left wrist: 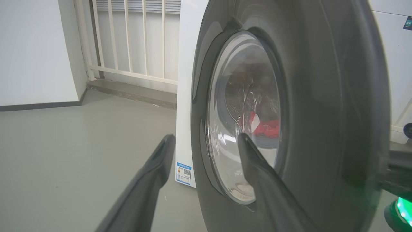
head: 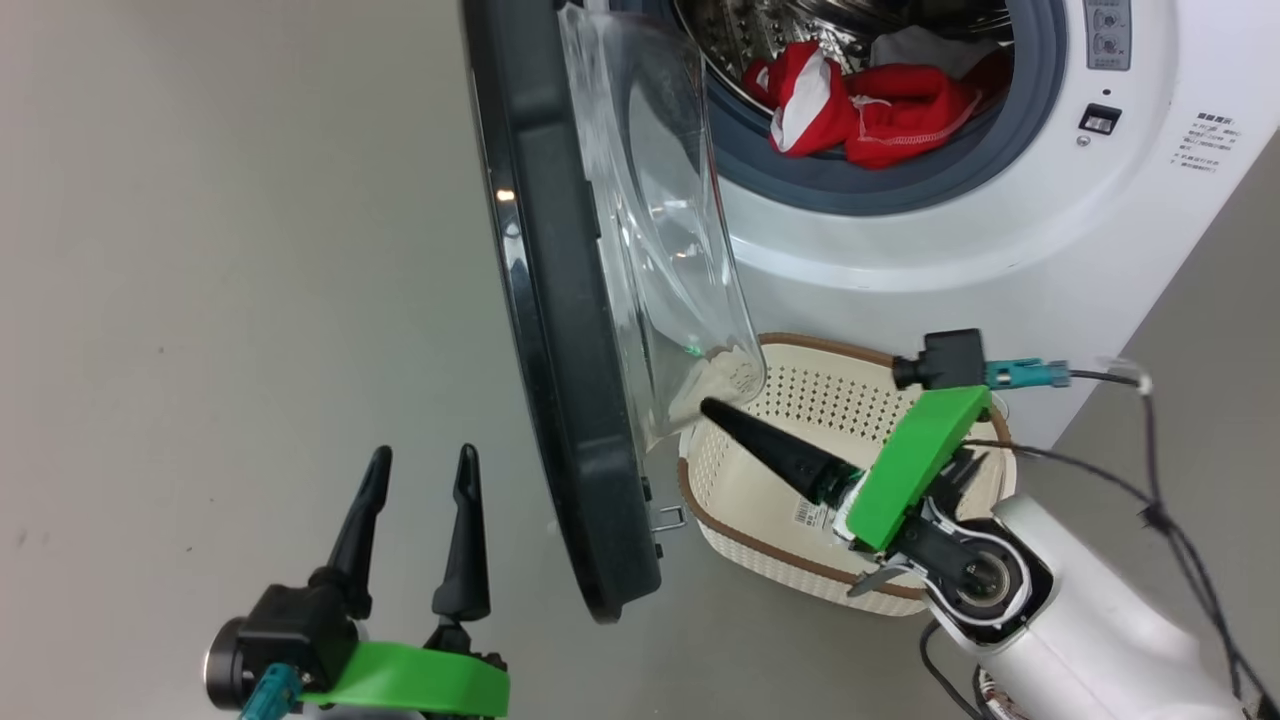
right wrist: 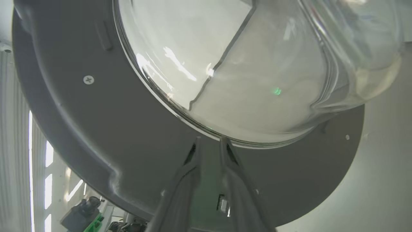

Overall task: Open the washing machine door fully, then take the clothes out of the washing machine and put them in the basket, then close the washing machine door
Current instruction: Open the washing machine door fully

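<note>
Right fingers (right wrist: 186, 175): narrow gap between them, nothing clamped. Tips are up against the inner face of the washing machine door (right wrist: 80, 129), at the seam where the grey ring meets the glass bowl window (right wrist: 257, 80). Actual contact: cannot tell.

Left fingers (head: 465, 530): spread wide, empty, on the door's outer side, with the black rim just beside them.

Door stands roughly square to the washing machine (head: 1000, 250), already swung open. Clothes (head: 880, 115) lie in the drum, well beyond the right fingers. Basket (head: 830, 400) sits directly under those fingers, on the floor.

Step in hand: leave the open door and go to take the clothes out.
- Move clear of the rigid grey ring and the glass, which looks curved and slippery.
- Keep the right forearm from nudging the basket.
</note>
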Motion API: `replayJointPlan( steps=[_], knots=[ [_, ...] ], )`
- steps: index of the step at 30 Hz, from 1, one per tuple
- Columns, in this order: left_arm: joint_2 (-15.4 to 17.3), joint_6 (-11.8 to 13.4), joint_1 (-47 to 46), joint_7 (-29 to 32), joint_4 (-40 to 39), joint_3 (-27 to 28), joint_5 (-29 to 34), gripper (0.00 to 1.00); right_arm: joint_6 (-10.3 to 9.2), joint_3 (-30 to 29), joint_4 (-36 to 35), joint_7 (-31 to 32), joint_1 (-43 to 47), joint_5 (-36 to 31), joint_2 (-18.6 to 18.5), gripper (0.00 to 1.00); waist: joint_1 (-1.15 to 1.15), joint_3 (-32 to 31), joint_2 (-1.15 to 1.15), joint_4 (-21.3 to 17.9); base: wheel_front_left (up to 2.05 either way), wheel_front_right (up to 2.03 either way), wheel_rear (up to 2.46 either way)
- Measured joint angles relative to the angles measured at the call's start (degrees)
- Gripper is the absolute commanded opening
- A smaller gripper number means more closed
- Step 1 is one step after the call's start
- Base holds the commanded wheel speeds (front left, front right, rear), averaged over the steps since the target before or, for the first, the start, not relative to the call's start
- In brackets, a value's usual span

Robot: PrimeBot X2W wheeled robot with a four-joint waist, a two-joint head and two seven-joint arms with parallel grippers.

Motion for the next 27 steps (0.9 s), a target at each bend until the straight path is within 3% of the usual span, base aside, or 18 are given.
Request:
replayJointPlan(
  steps=[7, 14, 20, 27],
  knots=[
    [0.0, 0.8, 1.2, 0.0, -0.5, 0.6, 0.0, 1.0, 0.0, 3.3, 1.6, -15.9, 0.4, -18.8, -1.8, 1.0, 0.0, -1.3, 0.0, -0.2, 0.0, 0.0, 0.0],
    [0.1, 0.7, 2.4, 0.0, -0.5, 1.2, 0.5, 1.0, 0.01, 3.0, 9.3, -27.8, 1.7, -31.9, 0.2, 1.0, 0.0, -2.8, 0.0, -1.0, 0.0, 0.0, 0.0],
    [0.1, 0.1, 3.2, 0.0, -0.6, 1.5, 1.7, 1.0, 0.07, -4.7, 16.0, -31.1, 3.1, -46.4, 3.6, 1.0, 0.0, -4.2, 0.0, -1.3, 0.0, 0.0, 0.0],
    [0.2, -0.4, 3.9, 0.0, -2.1, 1.9, 2.7, 1.0, 0.08, -20.3, 7.0, -31.3, 10.5, -67.7, 6.7, 1.0, 0.0, -5.1, 0.0, -1.1, 0.0, 0.0, 0.0]
  ],
)
